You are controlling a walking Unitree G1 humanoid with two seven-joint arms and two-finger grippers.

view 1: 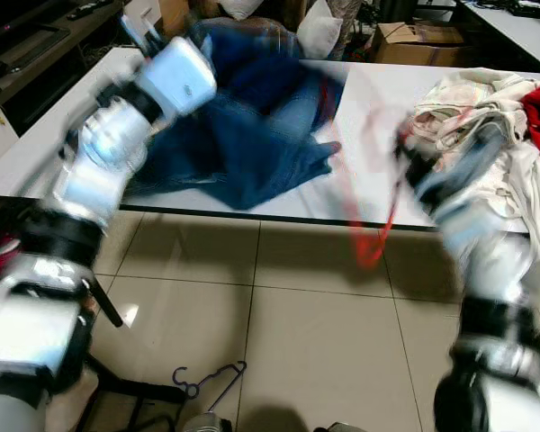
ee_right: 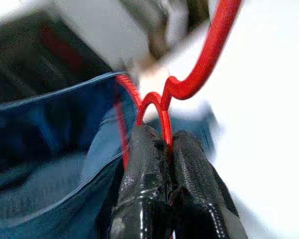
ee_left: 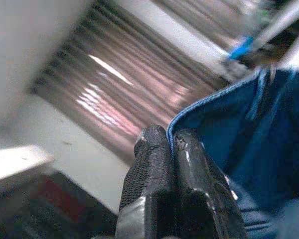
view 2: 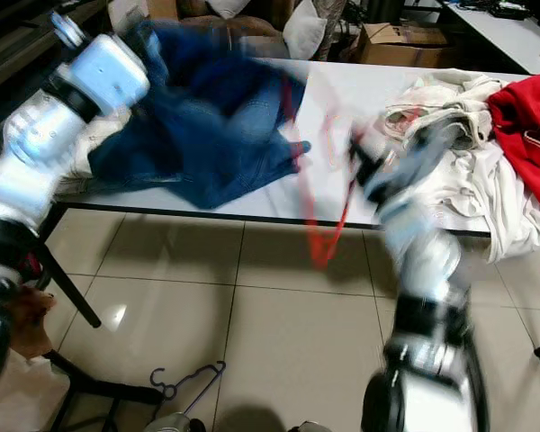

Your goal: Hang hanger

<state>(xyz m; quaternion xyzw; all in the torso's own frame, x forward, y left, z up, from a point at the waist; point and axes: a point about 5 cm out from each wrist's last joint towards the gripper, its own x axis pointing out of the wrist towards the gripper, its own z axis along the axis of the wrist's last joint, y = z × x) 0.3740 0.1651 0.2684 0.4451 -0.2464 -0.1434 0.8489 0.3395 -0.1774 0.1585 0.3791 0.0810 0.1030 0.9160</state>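
The red hanger (ee_right: 199, 74) is a thin bent rod, judged light and stiff, with a smooth surface likely to slip or swivel in a narrow pinch; the best hold appears to be at the kinked neck just below the hook, where the bends give the fingers something to bear against; a hold further out on a shoulder arm would let it pivot. The right gripper (ee_right: 167, 144) has its two black fingers pressed together on exactly that kinked section, the rod passing up between the fingertips; in the head views the hanger (view 1: 371, 216) shows blurred, hanging from this gripper over the front edge of the white table (view 1: 378, 99) with its lower loop below the table line. The blue garment (view 1: 252, 126) is soft, limp denim-like cloth, judged fairly heavy for its size and apt to sag and drag; it lies bunched on the table, and the right wrist view shows one red arm of the hanger just inside its opening. The left gripper (ee_left: 172, 144) is raised over the far left of the table, fingers closed on the stitched edge of the garment; a hem is a sound place to hold, being thicker than the cloth. A pile of pale laundry (view 1: 468, 117) lies on the table's right; a dark hanger (view 1: 211, 378) lies on the tiled floor (view 1: 324, 324) below.
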